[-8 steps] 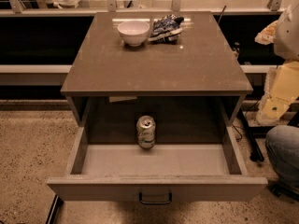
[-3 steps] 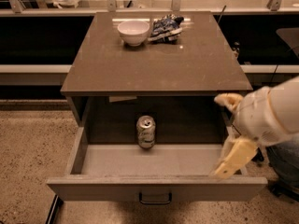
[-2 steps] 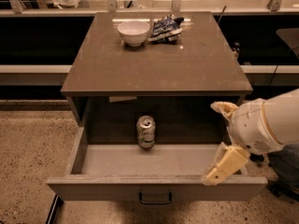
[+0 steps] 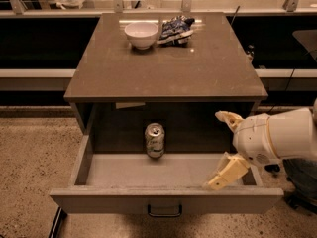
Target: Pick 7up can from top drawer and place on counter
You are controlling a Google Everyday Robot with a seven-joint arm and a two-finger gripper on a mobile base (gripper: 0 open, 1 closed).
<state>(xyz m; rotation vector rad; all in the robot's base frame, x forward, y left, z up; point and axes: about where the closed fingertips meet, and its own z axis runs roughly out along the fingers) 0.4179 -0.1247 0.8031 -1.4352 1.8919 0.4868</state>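
The square grey-brown counter [image 4: 163,68] is unchanged. Below it, the small silvery 7up can [image 4: 154,140] stands upright in the open grey-brown top drawer [image 4: 168,200]. The cream two-finger gripper [image 4: 224,148], spread wide, is still well apart from the can, off to its right, so the grasp is not yet made.

The top drawer [image 4: 166,200] stands pulled out below the counter [image 4: 163,71]. The 7up can [image 4: 154,140] stands upright at the middle of the drawer's back. The gripper [image 4: 214,149] hangs over the drawer's right end, jaws spread wide, apart from the can. A white bowl [image 4: 141,34] and a crumpled packet [image 4: 174,29] sit side by side at the counter's far edge.
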